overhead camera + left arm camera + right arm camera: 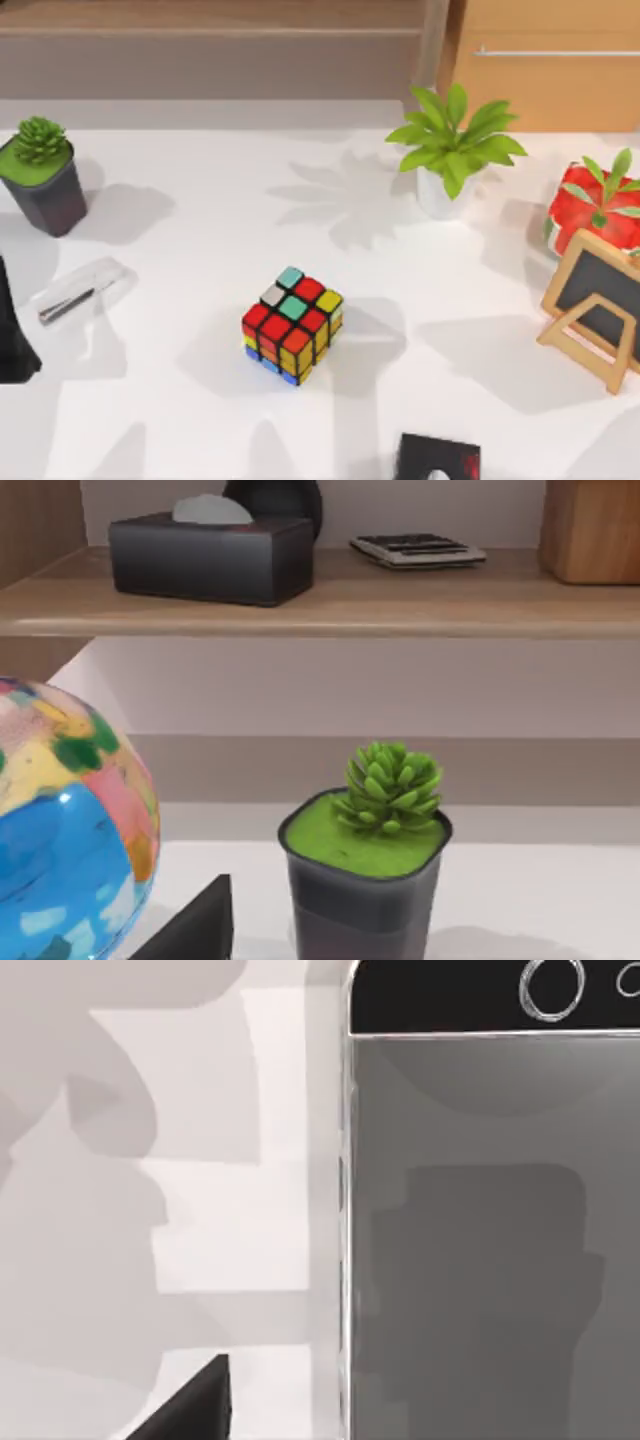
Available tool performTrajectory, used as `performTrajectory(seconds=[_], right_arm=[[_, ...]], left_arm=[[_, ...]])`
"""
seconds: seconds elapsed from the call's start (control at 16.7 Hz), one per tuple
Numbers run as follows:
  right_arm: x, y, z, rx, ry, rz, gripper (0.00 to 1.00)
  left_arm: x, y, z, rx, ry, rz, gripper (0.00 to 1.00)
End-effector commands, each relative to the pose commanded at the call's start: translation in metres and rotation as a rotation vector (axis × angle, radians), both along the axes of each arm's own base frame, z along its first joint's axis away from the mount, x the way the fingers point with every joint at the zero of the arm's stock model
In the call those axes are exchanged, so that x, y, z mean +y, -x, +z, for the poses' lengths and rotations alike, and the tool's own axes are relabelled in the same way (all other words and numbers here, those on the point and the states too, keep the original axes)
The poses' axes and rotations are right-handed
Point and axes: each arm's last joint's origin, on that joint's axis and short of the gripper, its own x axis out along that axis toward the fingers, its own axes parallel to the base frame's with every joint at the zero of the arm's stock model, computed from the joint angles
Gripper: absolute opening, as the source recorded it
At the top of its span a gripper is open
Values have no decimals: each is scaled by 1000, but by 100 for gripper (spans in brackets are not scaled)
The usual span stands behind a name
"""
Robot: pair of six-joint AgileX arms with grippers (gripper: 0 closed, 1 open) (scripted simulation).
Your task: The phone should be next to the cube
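Silver-grey phone (480, 1240) lies flat under the right gripper (190, 1410) (grip cannot be told), seemingly lined up for carrying to the cube (291, 325); left arm (12, 340) idles at its 9 o'clock.

White table (200, 260), leaf shadows; wooden shelf (330, 605); possibly drawer front (550, 60) behind.

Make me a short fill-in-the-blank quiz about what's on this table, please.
1. The cube rests on a ___ table.
2. Of the top view's left and right sides, the succulent pot stands on the ___.
3. The chalkboard has a ___ frame.
4. In the right wrist view, the phone carries its round button on a ___ band.

Missing words: white; left; wooden; black.
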Motion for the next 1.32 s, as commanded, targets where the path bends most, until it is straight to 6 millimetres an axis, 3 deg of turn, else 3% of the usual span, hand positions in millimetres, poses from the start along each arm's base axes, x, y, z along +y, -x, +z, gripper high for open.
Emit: performTrajectory(seconds=[0.24,0.6,0.96,1.2,1.32], right_arm=[[-20,-5,-16,77,-54,11,100],[-19,-5,-18,78,-54,13,100],[-20,-5,-55,77,-54,11,100],[-20,-5,-56,78,-55,11,100],[-20,-5,-56,78,-55,11,85]], left_arm=[[0,0,0,0,0,0,100],[0,0,0,0,0,0,100],[0,0,0,0,0,0,100],[0,0,0,0,0,0,100],[0,0,0,0,0,0,100]])
